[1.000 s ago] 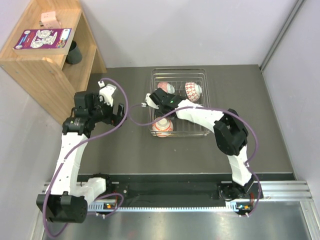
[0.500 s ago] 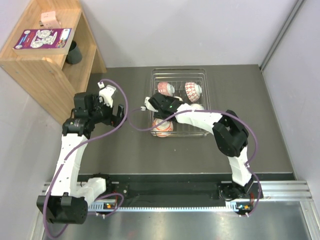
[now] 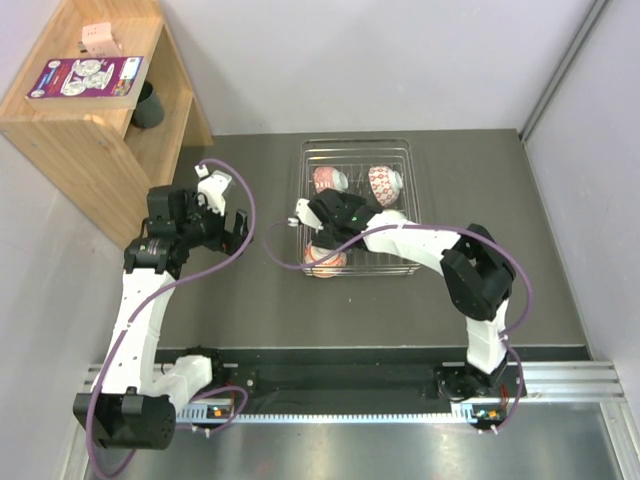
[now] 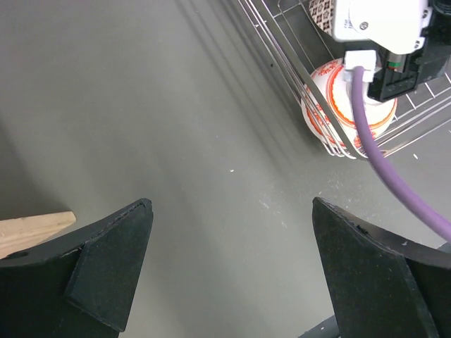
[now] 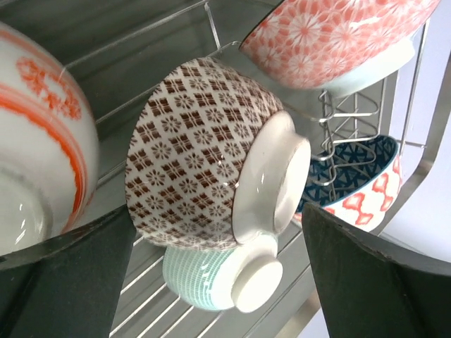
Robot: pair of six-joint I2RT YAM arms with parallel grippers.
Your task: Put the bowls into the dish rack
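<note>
The silver wire dish rack (image 3: 357,143) stands at mid-table. In the right wrist view, a brown mesh-pattern bowl (image 5: 197,155) lies on its side on a mint green bowl (image 5: 204,278). Both sit between the wide-apart fingers of my open right gripper (image 5: 218,211), untouched by them. Around them are a red-orange floral bowl (image 5: 331,35), a blue mosaic bowl (image 5: 356,179) and a white bowl with orange bands (image 5: 35,141). My left gripper (image 4: 231,211) hangs open over bare table left of the rack, holding nothing.
A wooden shelf (image 3: 95,120) stands at the back left with a dark cup (image 3: 147,105) on it. The purple cable (image 4: 384,165) of the right arm crosses the rack's near-left corner. Grey walls close in the table's right side.
My right gripper has opened wider, and its arm has shifted slightly right and nearer over the rack. The left arm has not moved.
</note>
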